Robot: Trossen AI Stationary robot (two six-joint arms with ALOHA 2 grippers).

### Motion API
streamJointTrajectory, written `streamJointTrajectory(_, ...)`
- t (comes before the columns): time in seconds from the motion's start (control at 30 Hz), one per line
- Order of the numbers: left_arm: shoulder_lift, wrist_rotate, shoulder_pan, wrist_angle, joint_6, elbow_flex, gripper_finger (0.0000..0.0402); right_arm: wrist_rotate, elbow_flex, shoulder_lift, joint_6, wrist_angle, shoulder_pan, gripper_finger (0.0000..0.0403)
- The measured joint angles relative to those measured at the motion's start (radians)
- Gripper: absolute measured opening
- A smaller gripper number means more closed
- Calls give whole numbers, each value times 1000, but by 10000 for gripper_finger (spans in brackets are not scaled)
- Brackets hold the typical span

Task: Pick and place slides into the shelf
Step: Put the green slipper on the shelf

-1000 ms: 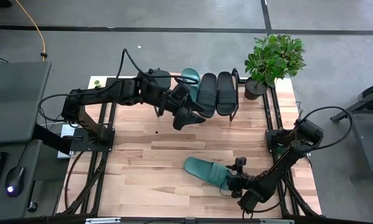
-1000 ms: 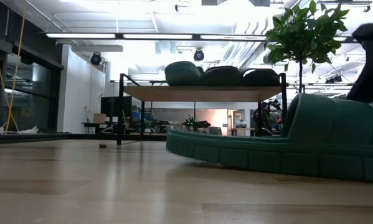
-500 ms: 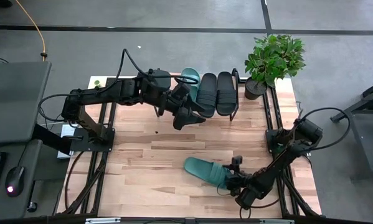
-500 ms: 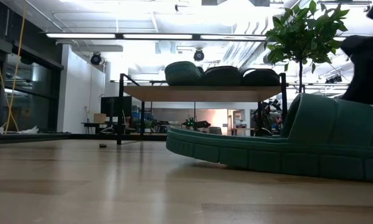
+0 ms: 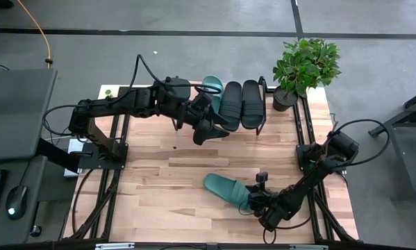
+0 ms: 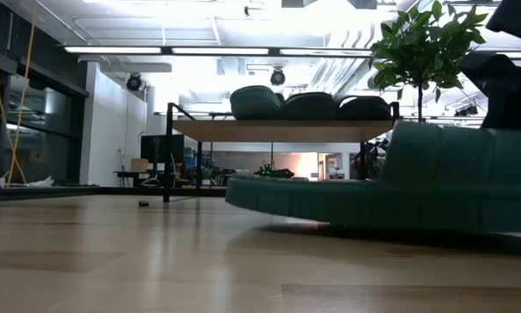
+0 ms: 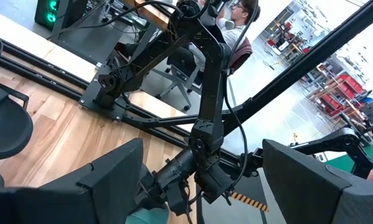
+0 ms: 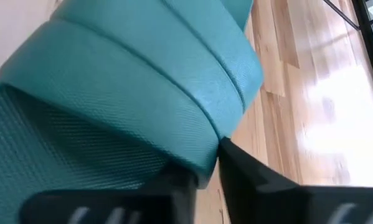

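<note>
One teal slide (image 5: 227,189) lies near the table's front right, its wide strap (image 8: 130,93) at the end toward my right gripper (image 5: 252,202), which is shut on it. The low view shows this slide (image 6: 390,187) big and close. The shelf (image 6: 277,130) stands at the far edge, and a teal slide (image 5: 211,87) and two black slides (image 5: 241,104) rest on its top board. My left gripper (image 5: 209,130) hovers open just in front of the shelf, holding nothing. My right gripper pinches the edge of the teal slide's strap (image 8: 206,152) between its two fingers (image 8: 261,180). It comes slanting down from the table's near right. The slide lies about level. In the low view its end by the gripper looks raised off the table.
A potted plant (image 5: 305,66) stands at the table's far right corner beside the shelf. Bare wood (image 5: 159,180) stretches left of the teal slide. In the left wrist view a person sits beyond the table.
My right gripper has moved toward the table's left onto the slide and shut on its strap. The slide has shifted slightly left. In the low view its end by the gripper has risen and it now sits more level.
</note>
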Motion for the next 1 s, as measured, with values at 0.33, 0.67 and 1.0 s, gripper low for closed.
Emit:
streamJointTrajectory(0.33, 0, 32, 0, 1, 69, 0, 308, -53, 1, -27, 151, -60, -5, 3)
streamJointTrajectory(0.67, -36, 88, -1, -2, 191, 9, 308, -103, 0, -176, 223, -212, -29, 1)
streamJointTrajectory(1.0, -43, 58, -1, -192, 402, 199, 308, -83, 0, -417, 202, -285, -137, 0)
